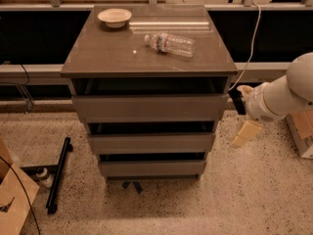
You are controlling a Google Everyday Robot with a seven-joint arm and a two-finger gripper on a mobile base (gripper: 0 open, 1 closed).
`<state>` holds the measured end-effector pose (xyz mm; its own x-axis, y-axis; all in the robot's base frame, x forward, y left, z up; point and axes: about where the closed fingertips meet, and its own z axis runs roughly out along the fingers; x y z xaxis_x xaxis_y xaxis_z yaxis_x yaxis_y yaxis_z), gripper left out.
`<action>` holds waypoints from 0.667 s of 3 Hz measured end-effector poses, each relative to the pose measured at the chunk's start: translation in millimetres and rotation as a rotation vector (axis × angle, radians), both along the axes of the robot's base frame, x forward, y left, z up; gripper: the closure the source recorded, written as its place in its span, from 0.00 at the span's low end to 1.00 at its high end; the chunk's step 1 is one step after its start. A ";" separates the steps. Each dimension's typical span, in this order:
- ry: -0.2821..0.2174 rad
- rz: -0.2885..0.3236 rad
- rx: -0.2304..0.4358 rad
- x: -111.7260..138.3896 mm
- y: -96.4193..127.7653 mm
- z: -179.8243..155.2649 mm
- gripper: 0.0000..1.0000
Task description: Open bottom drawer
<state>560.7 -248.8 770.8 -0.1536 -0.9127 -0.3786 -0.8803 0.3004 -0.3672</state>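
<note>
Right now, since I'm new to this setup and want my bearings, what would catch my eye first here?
The grey-brown cabinet fills the centre, with the bottom drawer lowest of three. On its top a clear bottle lies on its side, with a pale bowl near the far left corner. The white arm has its gripper at the cabinet's right, beside the top drawer.
</note>
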 end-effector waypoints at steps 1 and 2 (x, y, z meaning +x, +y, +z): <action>0.024 0.006 -0.004 0.7 3.7 -18.4 0.00; 0.021 -0.041 -0.019 4.9 7.5 -36.0 0.00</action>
